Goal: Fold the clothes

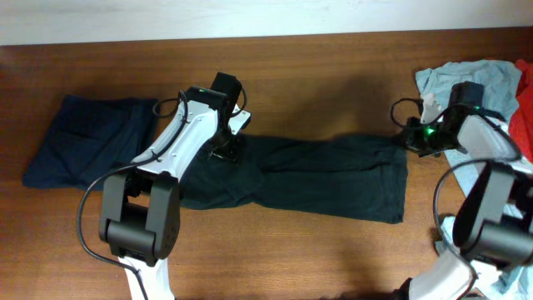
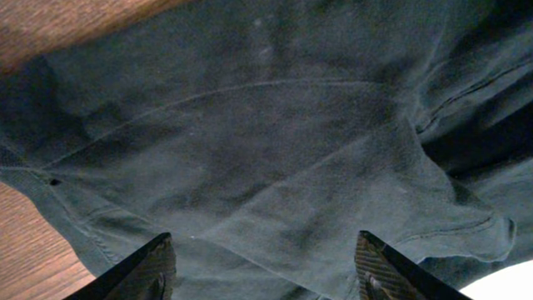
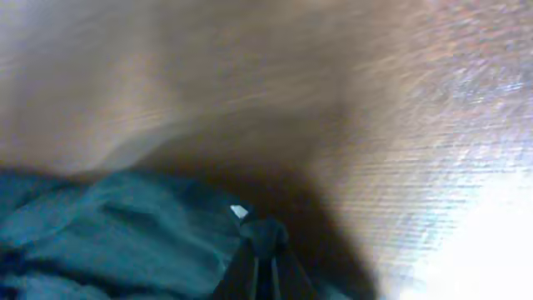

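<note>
1. The black T-shirt [image 1: 325,175] lies in a long band across the middle of the worktop [image 1: 275,250].
2. The left gripper [image 2: 262,246] is spread wide over the shirt's left end.
3. The right gripper [image 3: 263,237] is pressed together at the shirt's right edge; I cannot tell whether it pinches cloth.
4. A navy garment [image 1: 87,142] lies at the far left.
5. A light-blue garment [image 1: 466,79] and a red garment [image 1: 525,117] are at the far right.

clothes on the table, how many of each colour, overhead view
black shirt: 1
navy garment: 1
light blue garment: 1, possibly more in the pile
red garment: 1
total: 4
</note>
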